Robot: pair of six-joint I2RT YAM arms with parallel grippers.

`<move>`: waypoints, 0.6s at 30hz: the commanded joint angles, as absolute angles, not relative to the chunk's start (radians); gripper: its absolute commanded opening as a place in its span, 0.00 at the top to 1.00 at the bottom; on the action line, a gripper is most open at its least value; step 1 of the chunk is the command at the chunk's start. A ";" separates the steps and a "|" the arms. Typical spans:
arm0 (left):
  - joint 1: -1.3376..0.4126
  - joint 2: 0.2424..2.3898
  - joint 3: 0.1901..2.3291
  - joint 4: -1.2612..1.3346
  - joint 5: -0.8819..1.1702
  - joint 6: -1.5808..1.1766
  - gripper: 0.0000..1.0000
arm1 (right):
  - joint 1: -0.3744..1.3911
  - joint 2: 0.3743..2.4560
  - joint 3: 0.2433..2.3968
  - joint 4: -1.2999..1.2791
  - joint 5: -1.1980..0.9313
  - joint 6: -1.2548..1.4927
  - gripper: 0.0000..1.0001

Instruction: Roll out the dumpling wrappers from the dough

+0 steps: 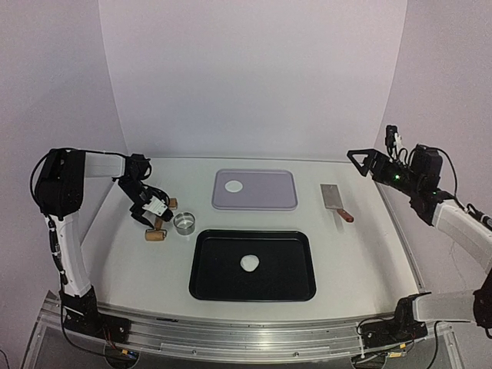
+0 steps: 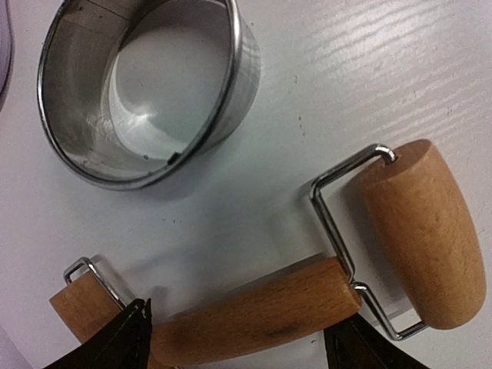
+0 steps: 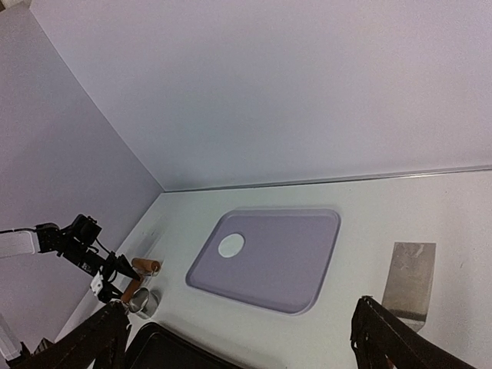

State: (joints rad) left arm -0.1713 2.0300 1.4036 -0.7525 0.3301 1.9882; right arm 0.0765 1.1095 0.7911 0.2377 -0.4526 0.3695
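The black fingers (image 2: 115,342) of the left gripper (image 2: 238,338) flank a rolling pin (image 2: 261,315) of honey-brown wood, dark-smudged on its handle, with silver wire. Beyond them the ring cutter (image 2: 238,77) is shiny steel. Ahead of the right gripper (image 3: 246,338) the board (image 3: 292,261) is pale lilac, its round spot white.
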 commanded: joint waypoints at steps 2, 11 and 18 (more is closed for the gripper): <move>-0.200 2.049 1.424 -0.754 0.277 2.583 0.32 | 0.087 1.092 0.769 0.248 -0.441 0.392 0.02; -0.200 2.058 1.420 -0.948 0.107 2.561 0.59 | 0.089 1.056 0.729 0.241 -0.411 0.406 0.03; -0.201 2.026 1.363 -0.950 0.156 2.513 0.94 | 0.090 1.045 0.743 0.227 -0.401 0.409 0.03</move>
State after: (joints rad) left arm -0.2039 2.0368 1.4068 -0.9053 0.1304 1.9934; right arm 0.0841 1.0663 0.7326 0.2228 -0.4141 0.3958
